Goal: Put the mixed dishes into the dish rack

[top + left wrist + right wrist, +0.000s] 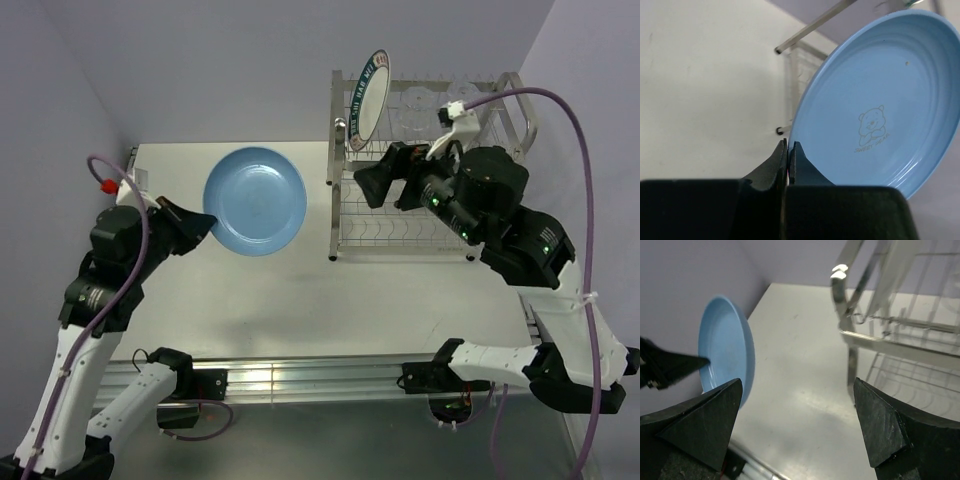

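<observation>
My left gripper [203,228] is shut on the left rim of the light-blue plate [255,200] and holds it tilted above the table. In the left wrist view the fingertips [784,150] pinch the plate's edge [875,100], which shows a bear print. The silver wire dish rack [425,215] stands at the back right. The white plate with the teal lettered rim [368,95] stands upright in its upper tier. My right gripper [388,190] is open and empty in front of the rack's left side. In the right wrist view the blue plate [725,347] is at left and the rack [890,335] at right. The black bowl is out of view.
Faint clear shapes, perhaps glasses [415,105], sit in the rack's upper tier. The white table [300,290] runs between the arms, with a metal rail [300,380] along its near edge. Purple walls close the back and sides.
</observation>
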{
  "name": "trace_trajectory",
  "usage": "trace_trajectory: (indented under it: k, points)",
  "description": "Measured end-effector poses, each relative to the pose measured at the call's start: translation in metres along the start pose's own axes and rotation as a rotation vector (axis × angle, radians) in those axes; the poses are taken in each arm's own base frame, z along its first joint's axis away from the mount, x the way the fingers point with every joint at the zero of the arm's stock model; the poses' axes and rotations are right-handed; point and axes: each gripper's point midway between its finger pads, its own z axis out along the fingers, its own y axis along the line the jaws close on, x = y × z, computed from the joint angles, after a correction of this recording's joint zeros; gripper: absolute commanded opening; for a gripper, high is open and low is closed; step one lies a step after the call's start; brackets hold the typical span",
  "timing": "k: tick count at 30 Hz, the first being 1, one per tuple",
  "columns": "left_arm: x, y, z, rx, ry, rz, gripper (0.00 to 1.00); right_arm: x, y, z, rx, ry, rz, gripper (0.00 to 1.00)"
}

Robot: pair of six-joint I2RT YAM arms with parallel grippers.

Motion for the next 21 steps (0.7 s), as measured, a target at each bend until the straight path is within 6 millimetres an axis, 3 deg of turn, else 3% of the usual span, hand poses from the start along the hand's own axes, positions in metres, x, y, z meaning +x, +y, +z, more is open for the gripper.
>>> trace_trajectory:
  k: [3,7,17,21]
  points:
    - [-0.016,-0.027,-0.02,0.096,-0.041,0.022,0.0,0.018,0.018,0.007,-0.09,0.074,0.006,1.0]
    - [-0.024,-0.047,-0.029,0.174,-0.052,0.034,0.0,0.033,0.04,0.014,-0.194,0.146,0.022,1.0]
    - [-0.018,-0.058,-0.015,0.218,0.007,0.034,0.0,0.038,0.081,0.012,-0.394,0.203,0.074,1.0]
    - [-0.017,-0.061,-0.014,0.231,0.022,0.035,0.0,0.046,0.093,0.023,-0.433,0.229,0.079,1.0]
